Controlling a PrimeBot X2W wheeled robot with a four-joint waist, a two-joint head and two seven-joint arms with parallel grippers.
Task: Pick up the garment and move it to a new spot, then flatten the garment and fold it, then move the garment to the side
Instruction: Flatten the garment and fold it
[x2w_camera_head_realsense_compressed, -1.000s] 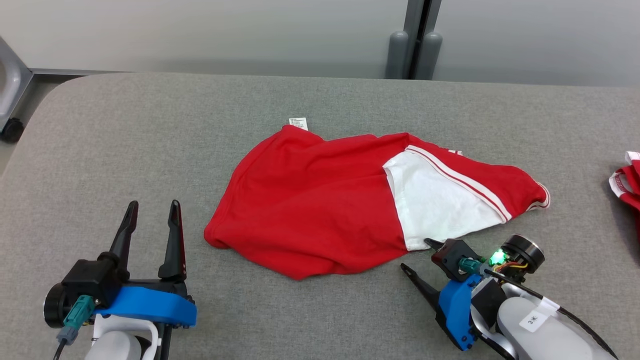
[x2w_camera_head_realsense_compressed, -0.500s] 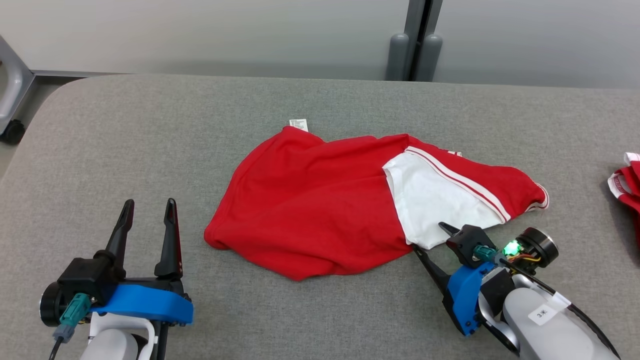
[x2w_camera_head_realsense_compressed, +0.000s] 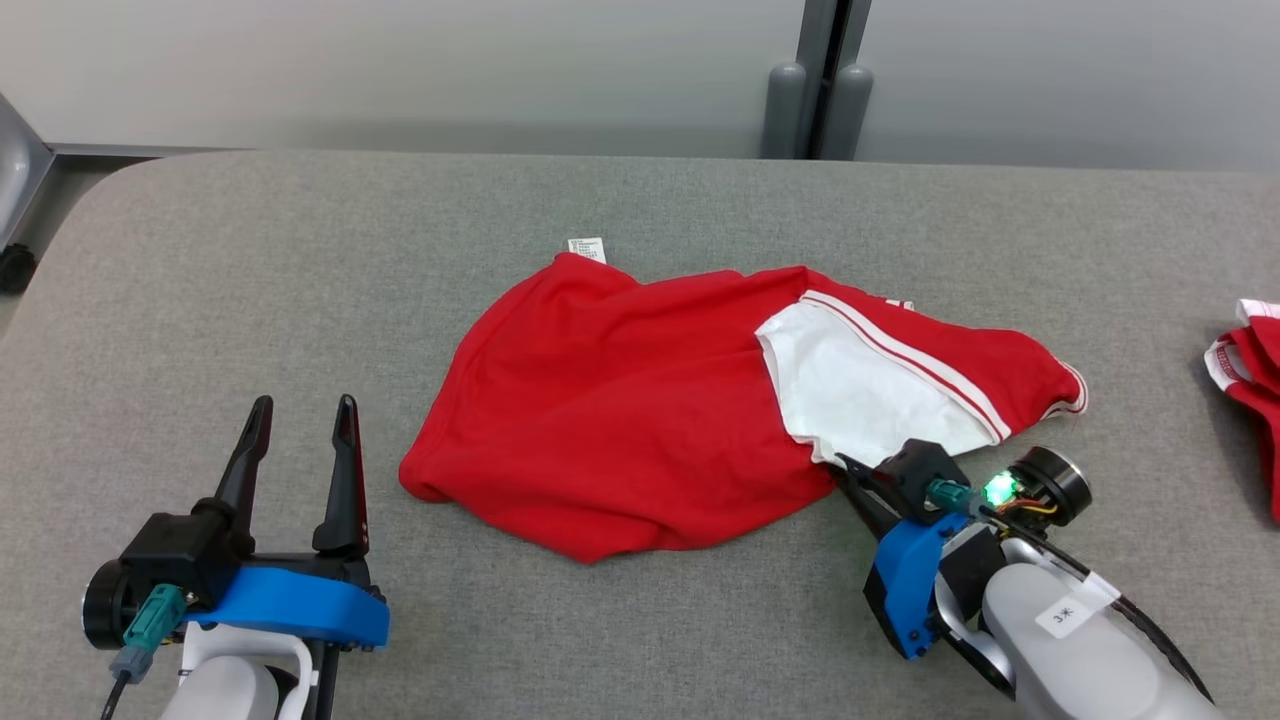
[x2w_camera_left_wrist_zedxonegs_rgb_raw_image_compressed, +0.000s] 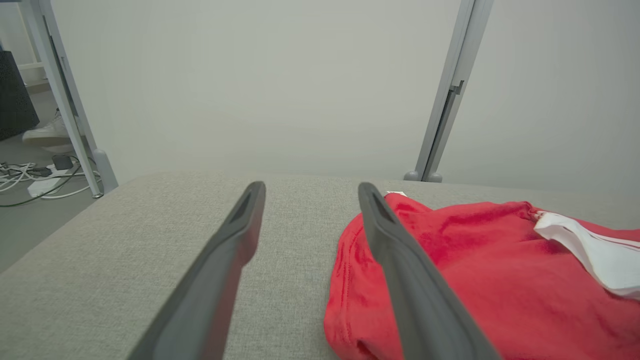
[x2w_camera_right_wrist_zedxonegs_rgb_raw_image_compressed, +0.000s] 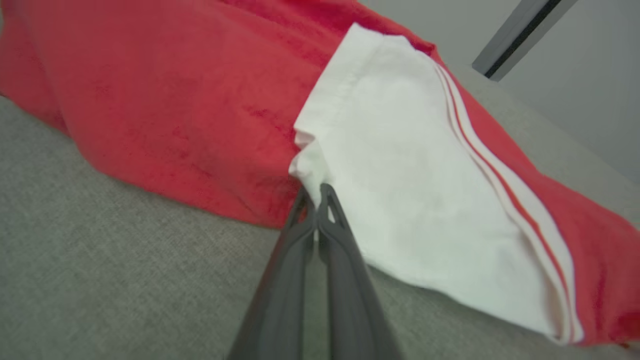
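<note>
Clearly the right gripper (x2w_camera_head_realsense_compressed: 848, 466) (x2w_camera_right_wrist_zedxonegs_rgb_raw_image_compressed: 316, 194) has its two dark fingers pressed together, pinching the near corner of the white panel (x2w_camera_head_realsense_compressed: 860, 390) (x2w_camera_right_wrist_zedxonegs_rgb_raw_image_compressed: 400, 175) of the garment (x2w_camera_head_realsense_compressed: 620, 420) (x2w_camera_right_wrist_zedxonegs_rgb_raw_image_compressed: 175, 100). In the right wrist view a small fold of white cloth bunches up just at the fingertips. The left gripper (x2w_camera_head_realsense_compressed: 305, 405) (x2w_camera_left_wrist_zedxonegs_rgb_raw_image_compressed: 311, 189) stands with its fingers spread wide and nothing between them, hovering over the grey table (x2w_camera_head_realsense_compressed: 300, 250).

The garment is red, rumpled and spread loosely, with a white section on its right side bordered by thin red-and-white stripes, and a small white label (x2w_camera_head_realsense_compressed: 586, 248) poking out at its far edge. It lies near the middle of the table. Its near right edge meets the right gripper's tips, while its left hem sits just to the right of the left gripper, close to it but apart. Another red and white piece of cloth (x2w_camera_head_realsense_compressed: 1250, 360) lies at the table's far right edge, well apart from the garment.
</note>
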